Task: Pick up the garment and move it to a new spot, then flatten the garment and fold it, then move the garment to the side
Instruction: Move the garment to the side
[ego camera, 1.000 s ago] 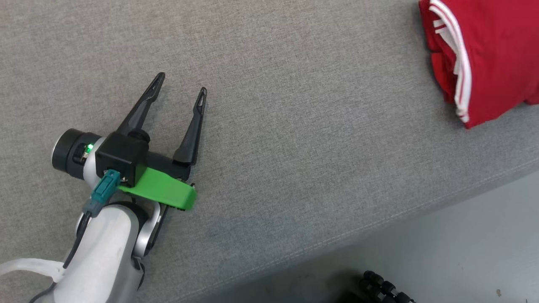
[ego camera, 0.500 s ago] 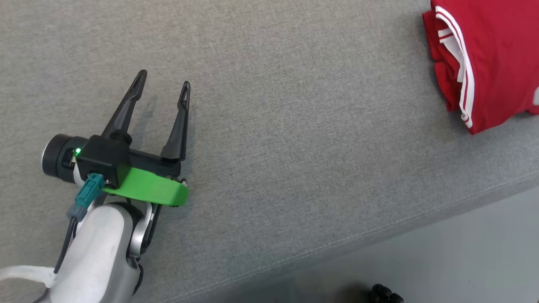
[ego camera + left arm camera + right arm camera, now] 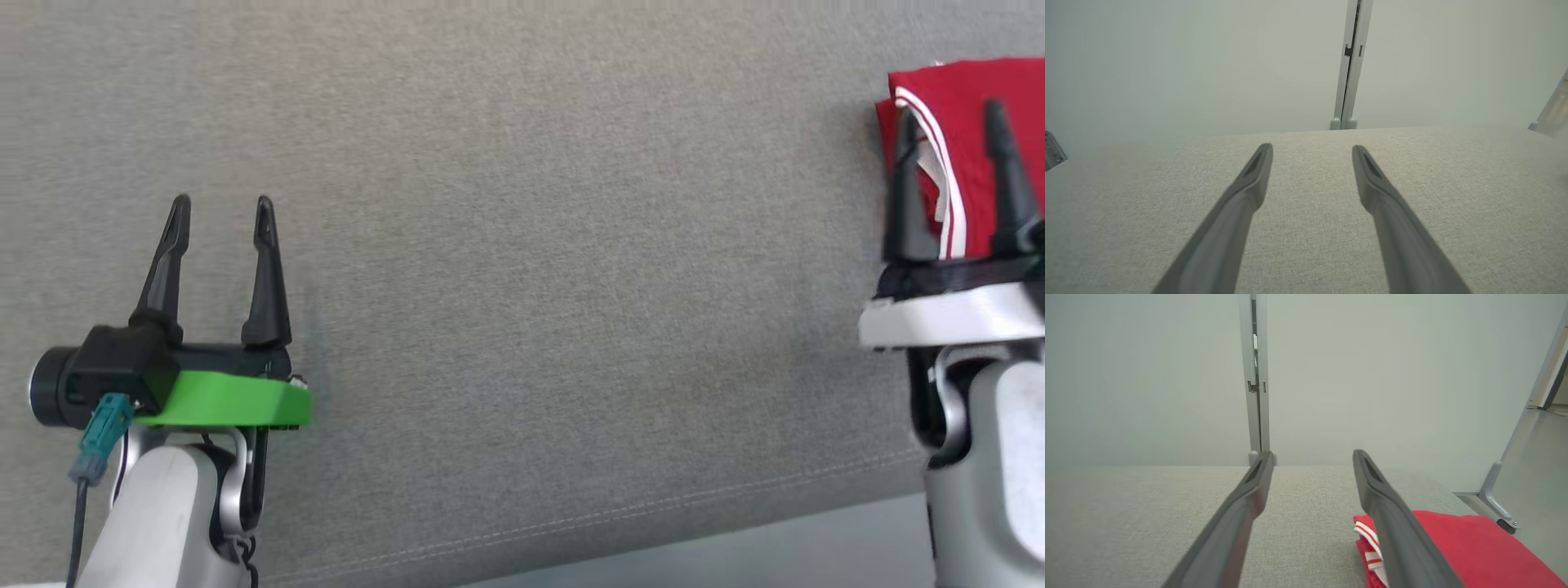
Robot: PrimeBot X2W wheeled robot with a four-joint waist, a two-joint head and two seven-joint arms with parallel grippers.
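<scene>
Our head camera swung: right gripper (image 3: pixel 949 110) now shows; both it and left gripper (image 3: pixel 221 204) spread, empty. Folded red garment (image 3: pixel 959 82) lies aside; task probably done, view blurred.

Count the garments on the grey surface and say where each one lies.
1. A folded red garment with white stripes lies at the right end of the grey surface, by the open right gripper. Others may lie out of frame.
</scene>
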